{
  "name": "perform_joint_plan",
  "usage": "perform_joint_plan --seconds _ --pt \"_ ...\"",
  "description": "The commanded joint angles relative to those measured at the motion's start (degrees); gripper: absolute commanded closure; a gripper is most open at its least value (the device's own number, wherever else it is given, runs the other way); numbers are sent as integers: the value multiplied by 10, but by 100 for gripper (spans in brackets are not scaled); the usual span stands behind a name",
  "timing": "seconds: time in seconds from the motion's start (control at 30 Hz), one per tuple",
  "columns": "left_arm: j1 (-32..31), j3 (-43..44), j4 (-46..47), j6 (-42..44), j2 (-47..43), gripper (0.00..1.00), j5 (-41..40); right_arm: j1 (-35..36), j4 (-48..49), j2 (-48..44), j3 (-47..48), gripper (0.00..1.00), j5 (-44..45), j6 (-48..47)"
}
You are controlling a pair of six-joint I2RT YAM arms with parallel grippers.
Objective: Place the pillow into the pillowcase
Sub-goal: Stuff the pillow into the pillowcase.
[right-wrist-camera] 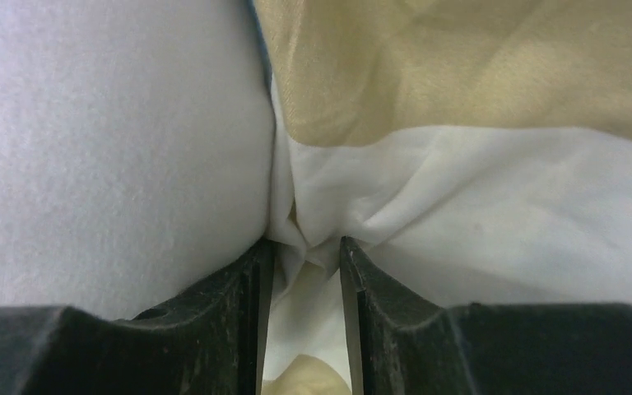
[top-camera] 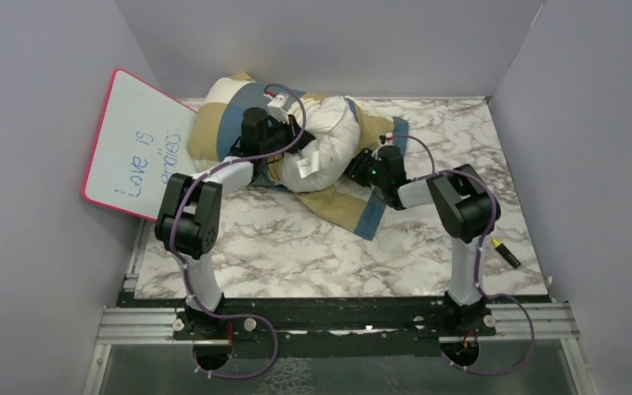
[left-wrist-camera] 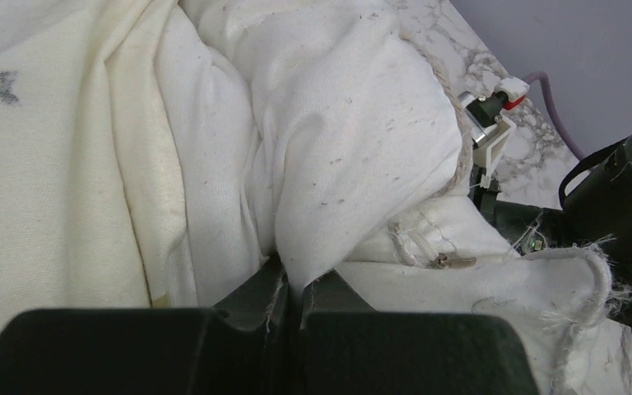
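Left gripper (left-wrist-camera: 292, 284) clamps a cream fold of the limp blue, tan and cream checked fabric pillowcase (left-wrist-camera: 354, 140); right gripper (right-wrist-camera: 306, 251) is part open around it, with the plump white fabric pillow (right-wrist-camera: 115, 148) just left of its fingers.

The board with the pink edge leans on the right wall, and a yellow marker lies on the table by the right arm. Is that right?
Not quite. The board leans on the left wall, not the right one. The top view shows it. The yellow marker does lie on the table by the right arm.
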Motion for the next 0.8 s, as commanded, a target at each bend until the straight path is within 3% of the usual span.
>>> perform_joint_plan --seconds 0.0,0.13,0.17,0.2,0.23,0.33,0.57,0.67,0.77 --pt "45 -35 -85 17 38 100 -83 3 128 49 8 59 -53 33" --pt "43 -30 -83 11 37 100 -85 7 181 84 32 56 -100 38" --pt "42 -29 -83 9 37 100 -87 6 189 93 40 68 -114 38" --pt "41 -27 -82 6 36 100 -89 6 204 92 39 91 -118 34" --pt "39 -26 -82 4 34 100 -93 5 226 84 23 99 -117 27" --pt "28 -15 -101 22 26 100 -144 -8 269 -13 -53 100 -131 -22" --pt "-55 50 -202 98 72 100 -381 -27 211 -271 -211 100 -229 -104" --pt "-83 55 -204 90 103 100 -430 -29 229 -342 -257 100 -267 -97" --pt "-98 46 -195 85 119 100 -451 -30 160 -439 -288 100 -250 -123"
